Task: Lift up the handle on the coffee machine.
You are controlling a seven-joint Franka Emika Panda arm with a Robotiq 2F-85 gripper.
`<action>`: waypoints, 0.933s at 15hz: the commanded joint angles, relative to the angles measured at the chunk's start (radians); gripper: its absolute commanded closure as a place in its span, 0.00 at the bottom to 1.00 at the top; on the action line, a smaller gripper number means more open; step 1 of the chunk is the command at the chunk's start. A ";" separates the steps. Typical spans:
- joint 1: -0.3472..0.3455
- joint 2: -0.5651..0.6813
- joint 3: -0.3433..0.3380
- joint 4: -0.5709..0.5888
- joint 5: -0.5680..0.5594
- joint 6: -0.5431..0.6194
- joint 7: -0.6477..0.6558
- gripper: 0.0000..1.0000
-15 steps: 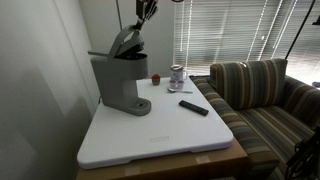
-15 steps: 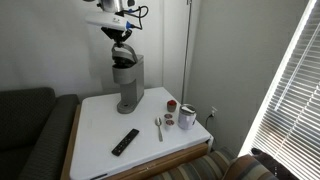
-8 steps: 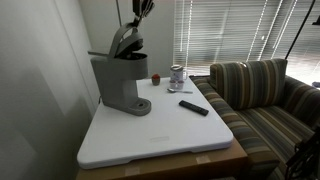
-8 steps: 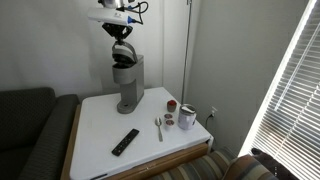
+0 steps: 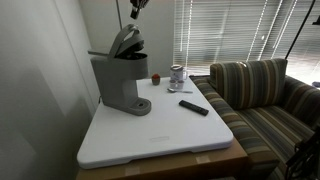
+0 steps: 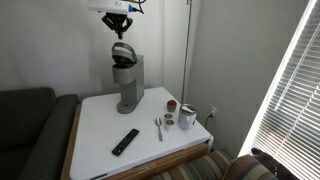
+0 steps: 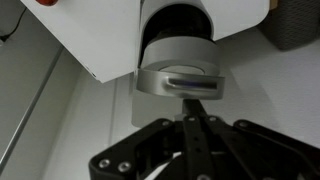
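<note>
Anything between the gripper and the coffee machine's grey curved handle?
Nothing; a bare gap separates gripper and raised grey curved handle, in an exterior view.

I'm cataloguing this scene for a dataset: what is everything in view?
coffee machine: one, matte grey, back of table, handle raised
remote: one, black, table front
spoon: one, silver, beside the cups
metallic cup: one, silver, table edge
small cups: three, reddish-brown, near the metallic cup
table: one, white top
striped sofa: one, brown-striped, beside table
dark sofa: one, beside table
blinds: one set, pale, behind striped sofa
pincer: one, black, shut, above the handle, clear of it
</note>
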 commanded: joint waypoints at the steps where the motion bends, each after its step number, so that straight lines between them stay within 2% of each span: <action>1: 0.020 0.050 -0.016 0.099 -0.024 -0.057 0.008 1.00; 7: 0.020 0.068 -0.016 0.121 -0.018 -0.046 0.010 1.00; 14: 0.014 0.046 -0.019 0.091 -0.012 -0.019 0.012 1.00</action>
